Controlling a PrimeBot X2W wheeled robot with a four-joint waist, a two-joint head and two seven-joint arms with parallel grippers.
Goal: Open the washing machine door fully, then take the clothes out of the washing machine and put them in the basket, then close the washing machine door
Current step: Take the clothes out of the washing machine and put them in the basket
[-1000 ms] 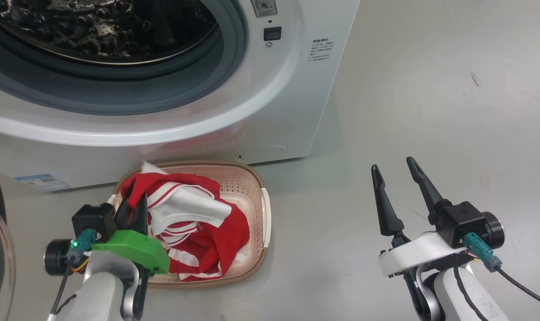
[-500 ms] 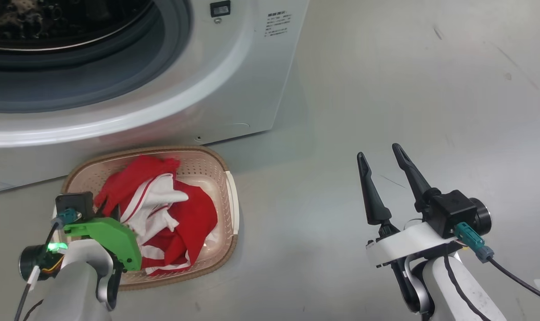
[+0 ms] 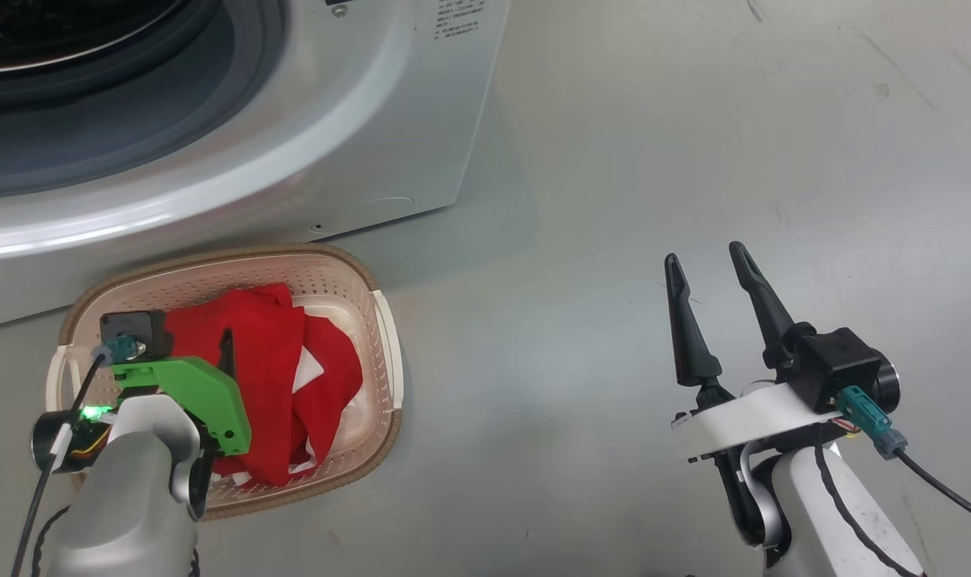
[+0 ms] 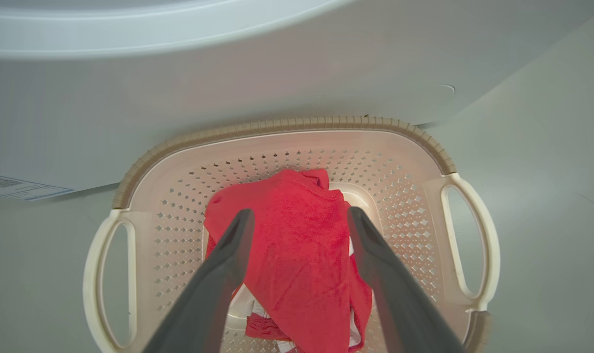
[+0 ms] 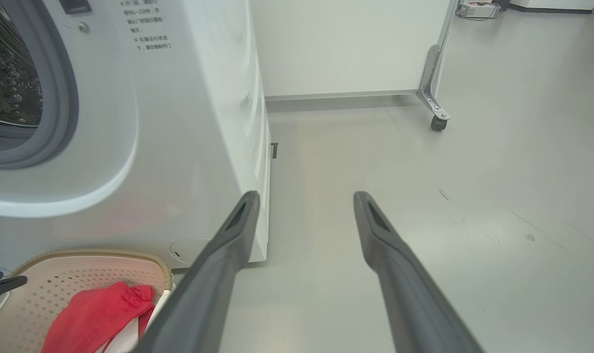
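The cream basket [image 3: 383,336] stands on the floor against the front of the white washing machine [image 3: 389,120]. The red clothes [image 3: 277,377] lie heaped inside it. My left gripper [image 4: 301,213] hangs open just above the clothes [image 4: 297,245], one finger on either side of the heap and nothing held; the basket rim [image 4: 287,125] runs beyond the fingers. To the right, over bare floor, my right gripper [image 3: 703,252] stands open and empty. The machine's grey-ringed port [image 3: 133,120] gapes open. The washing machine door is out of view.
Grey floor [image 3: 694,120] stretches to the right of the machine. A white panel on a castor [image 5: 438,122] stands far behind it. A blue label [image 4: 12,186] sits low on the machine's front, left of the basket.
My left gripper has opened and let go of the red clothes, which now lie in the basket. The head camera has swung, shifting the whole picture. The right gripper stays open.
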